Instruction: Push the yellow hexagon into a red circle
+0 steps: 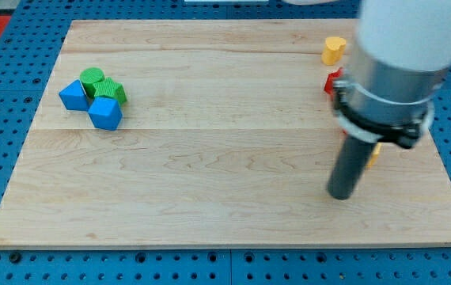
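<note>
A pale wood board [210, 142] is lying on a blue pegboard [4, 158], and everything here is placed w/ ref to that board. The arm's big white-and-grey body [403, 55] is hanging over the board's right side, blocking part of it. The dark rod is pointing down from it, and my tip [339, 195] is resting on the wood in the board's lower-right part, w/ bare wood all round it. There's no gripper on this arm, just the rod, so nothing is being held or clamped. A yellow block [334, 49], approx hexagon-shaped, is sitting near the board's top-right corner, well above my tip and apart from it. A red block [333, 81] is peeking out just below the yellow one, at the arm's left edge; most of it is hidden, so its shape can't be told. A sliver of another yellow block [375, 153] is showing just right of the rod, under the arm; shape also unclear. On the board's far left, well apart from my tip, four blocks are clustering together and touching: two green blocks [92, 77] [111, 90] at the top and right, and two blue blocks [73, 95] [104, 113] at the left and bottom.
</note>
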`<control>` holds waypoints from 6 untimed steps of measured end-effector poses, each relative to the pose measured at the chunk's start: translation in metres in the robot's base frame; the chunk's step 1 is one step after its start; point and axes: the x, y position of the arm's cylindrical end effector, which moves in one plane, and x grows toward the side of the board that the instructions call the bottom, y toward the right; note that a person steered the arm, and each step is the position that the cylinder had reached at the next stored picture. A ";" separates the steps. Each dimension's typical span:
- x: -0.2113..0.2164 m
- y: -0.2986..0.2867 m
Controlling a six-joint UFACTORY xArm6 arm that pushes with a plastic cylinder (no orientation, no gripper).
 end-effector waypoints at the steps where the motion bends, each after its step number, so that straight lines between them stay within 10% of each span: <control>1: -0.023 -0.001; 3: 0.006 0.045; 6: -0.067 0.044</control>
